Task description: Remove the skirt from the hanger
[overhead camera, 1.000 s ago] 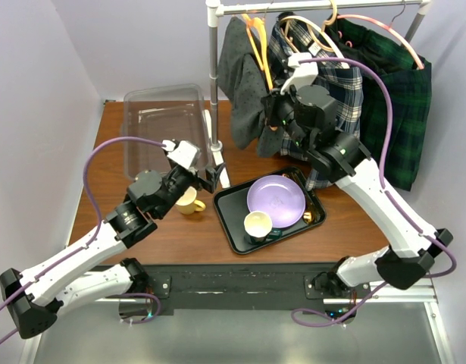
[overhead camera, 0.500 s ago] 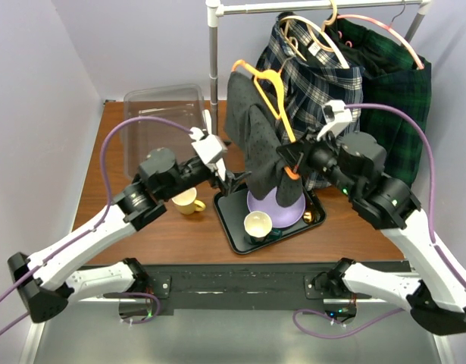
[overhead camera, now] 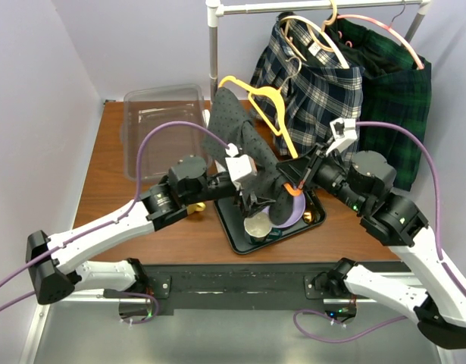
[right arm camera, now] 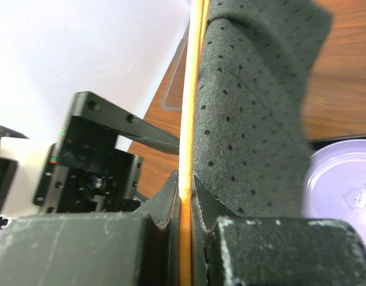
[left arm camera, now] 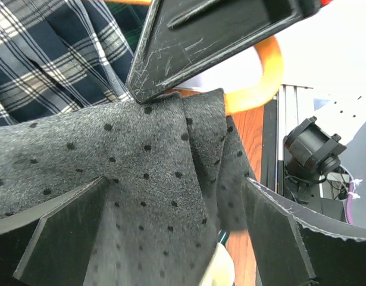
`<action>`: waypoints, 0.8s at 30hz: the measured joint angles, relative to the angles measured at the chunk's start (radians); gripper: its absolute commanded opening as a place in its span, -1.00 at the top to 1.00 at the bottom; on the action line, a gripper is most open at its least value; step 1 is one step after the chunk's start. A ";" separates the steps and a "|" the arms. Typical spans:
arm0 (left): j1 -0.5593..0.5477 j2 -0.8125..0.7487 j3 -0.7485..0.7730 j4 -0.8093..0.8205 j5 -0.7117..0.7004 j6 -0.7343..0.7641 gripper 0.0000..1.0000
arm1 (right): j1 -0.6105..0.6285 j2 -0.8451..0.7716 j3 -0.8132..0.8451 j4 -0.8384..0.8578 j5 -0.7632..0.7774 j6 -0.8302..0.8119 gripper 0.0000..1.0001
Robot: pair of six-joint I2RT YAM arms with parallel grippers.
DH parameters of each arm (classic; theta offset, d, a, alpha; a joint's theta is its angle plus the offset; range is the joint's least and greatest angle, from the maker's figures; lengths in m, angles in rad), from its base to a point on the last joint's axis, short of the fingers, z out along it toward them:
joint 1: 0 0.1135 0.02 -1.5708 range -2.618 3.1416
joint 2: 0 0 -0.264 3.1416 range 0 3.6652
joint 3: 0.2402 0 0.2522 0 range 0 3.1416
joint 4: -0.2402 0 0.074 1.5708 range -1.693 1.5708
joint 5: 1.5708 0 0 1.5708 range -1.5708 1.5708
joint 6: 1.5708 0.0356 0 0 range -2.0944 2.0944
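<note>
Right tool point(right arm camera: 185, 202): clamped on the orange bar of the hanger point(overhead camera: 267, 106); no gap shows in the right wrist view.
Left tool point(left arm camera: 171, 226): fingers point(left arm camera: 63, 229) spread wide, one on each side of a fold of cloth; the cloth lies between them and does not look pinched.
Skirt point(overhead camera: 244, 148): grey, dotted, draped on the hanger, held in the air over the middle of the counter point(overhead camera: 111, 189).
Skirt lower end: hangs over the black tray point(overhead camera: 226, 227) by the near edge, above the purple plate point(overhead camera: 292, 212) and cup point(overhead camera: 258, 225). Contact cannot be told.
Hanger attitude: tilted, hook towards the far edge, apart from the rail point(overhead camera: 316, 7).
Rail: carries a plaid skirt point(overhead camera: 320, 83) and a green one at the far right corner.
Progress: hanger and skirt are off the rail; the skirt is not yet off the hanger.
Remaining (judgement): close the left tool on the fold, then draw the cloth off the bar.
</note>
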 measured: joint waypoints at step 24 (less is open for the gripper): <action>-0.024 0.029 -0.092 0.121 -0.198 -0.079 1.00 | 0.000 -0.085 -0.127 0.101 -0.005 0.118 1.00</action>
